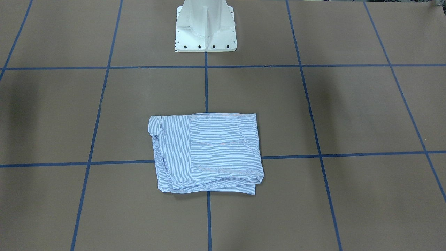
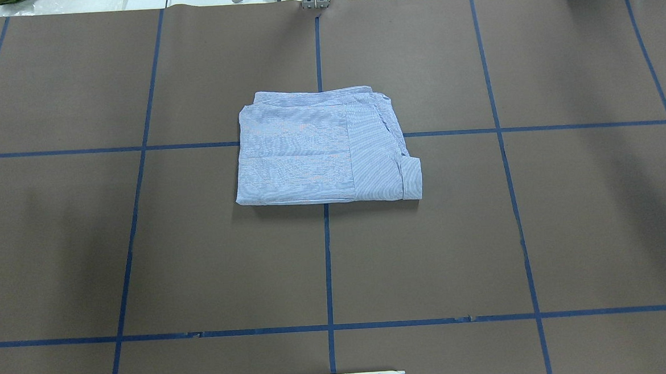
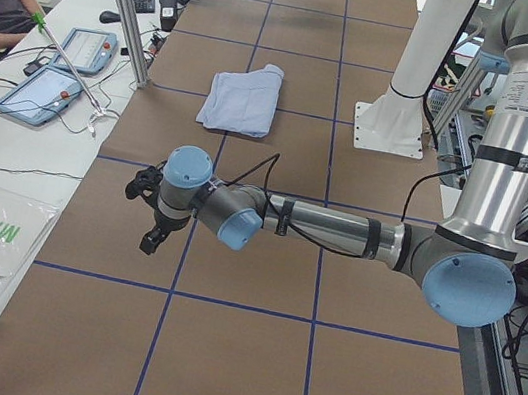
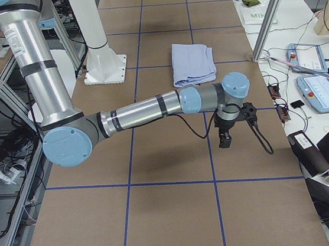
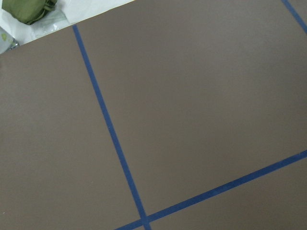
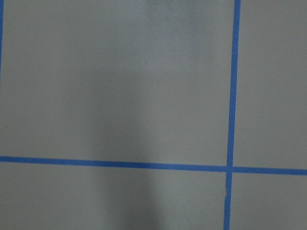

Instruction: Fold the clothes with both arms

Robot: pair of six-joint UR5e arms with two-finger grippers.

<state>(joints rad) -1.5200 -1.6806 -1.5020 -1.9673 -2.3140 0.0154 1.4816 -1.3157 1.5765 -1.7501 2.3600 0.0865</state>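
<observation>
While shirt [image 2: 319, 148] lay folded at tabletop [image 2: 142, 248] centre, left tool [image 3: 145, 210] and right tool [image 4: 232, 128] hung well outboard either side; I couldn't tell their opening.

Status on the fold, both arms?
Left gripper, right gripper: away from shirt, over bare table, open or shut unclear. Shirt folded into flat rectangle, mid-table. Nothing lying on it.
</observation>
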